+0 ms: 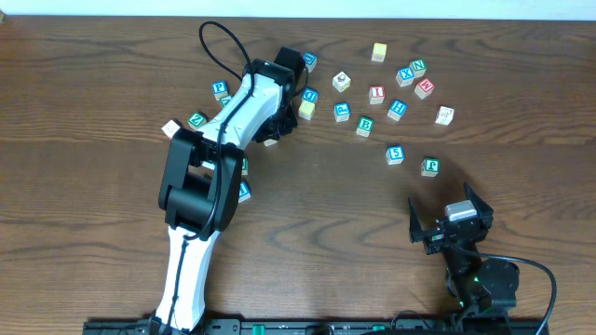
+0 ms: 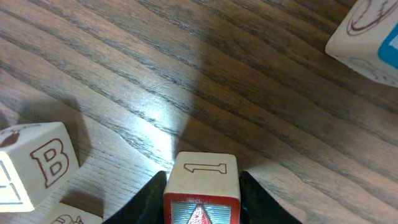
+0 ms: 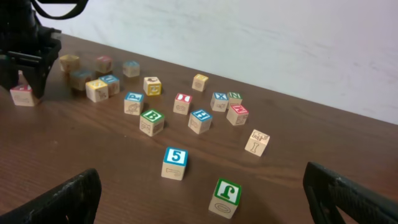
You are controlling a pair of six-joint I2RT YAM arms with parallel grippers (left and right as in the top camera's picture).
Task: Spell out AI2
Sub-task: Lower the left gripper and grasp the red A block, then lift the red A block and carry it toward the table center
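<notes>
Seen from its own wrist camera, the left gripper (image 3: 25,84) is closed on a small pale wooden A cube (image 2: 202,186), whose letter is red in a red frame. The dark fingers (image 2: 146,202) are pressed against both of its sides with no gap to be made out. Only the tip of the letter is shown, the rest being cut off by the lower edge; an outlined "1" is carried on the cube's upper face. The A cube is placed on the brown wood-grain table (image 1: 112,233), far and left of centre, and from overhead it is almost wholly hidden beneath the white and black arm.

A red-lettered wooden B cube (image 2: 43,165) is seen near left of it, and another cube (image 2: 367,37) is cut off at the far right corner.

The red-framed wooden I cube (image 1: 376,94) is set among the scattered cubes at the far right, well apart from the A cube. The 2 cube cannot be picked out, the blue letters being too small to read.

The right gripper (image 1: 440,200) is held with its jaws spread wide and empty at the near right; a blue-framed wooden 5 cube (image 1: 395,154) and a green-framed wooden cube (image 1: 429,167) are found just beyond it.
</notes>
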